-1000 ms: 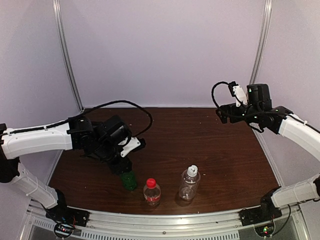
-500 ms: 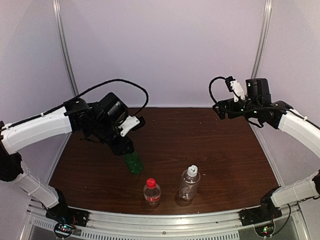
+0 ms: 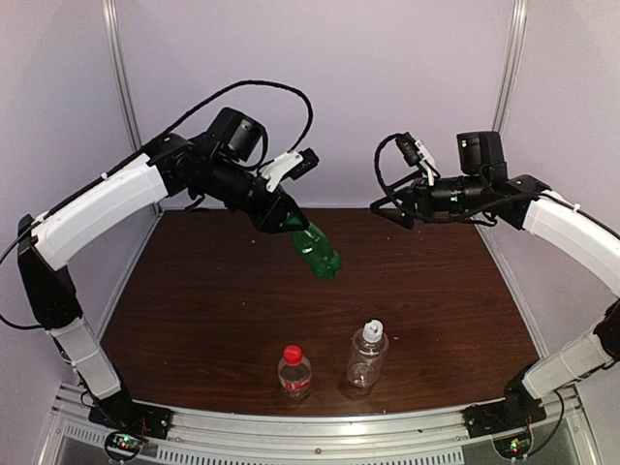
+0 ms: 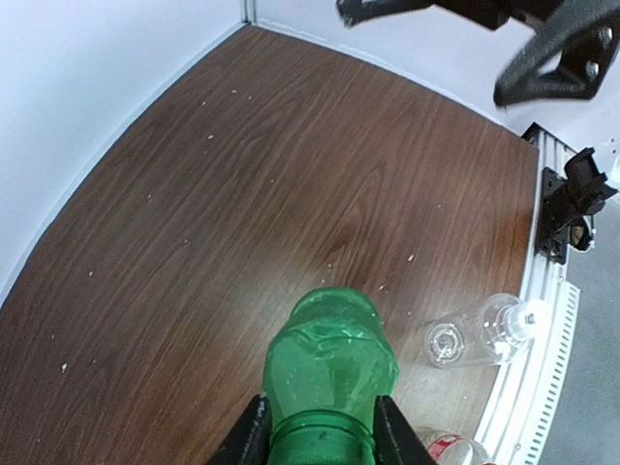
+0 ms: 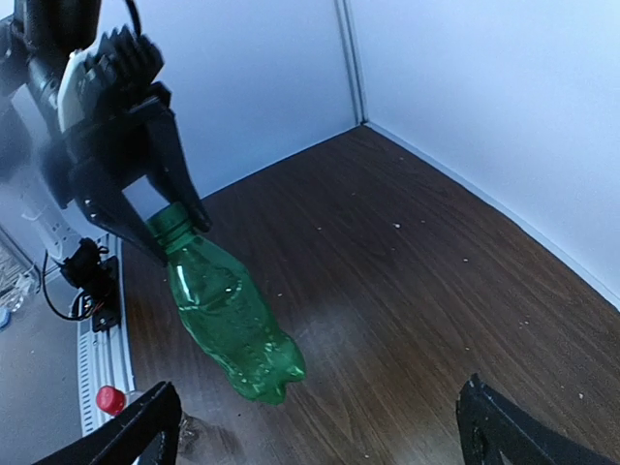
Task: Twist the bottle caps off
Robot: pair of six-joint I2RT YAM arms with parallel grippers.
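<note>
My left gripper [image 3: 276, 218] pinches the neck of the green bottle [image 3: 317, 252], which hangs tilted above the table [image 3: 436, 300] toward 12 o'clock. My right gripper [image 3: 389, 208] gapes wide at the bottle's 2 o'clock. So thin a hold may let the bottle swivel or drop when grabbed.

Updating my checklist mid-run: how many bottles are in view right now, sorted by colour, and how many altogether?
green bottle: 1
clear bottle with red cap: 1
clear bottle with white cap: 1
Total: 3
</note>
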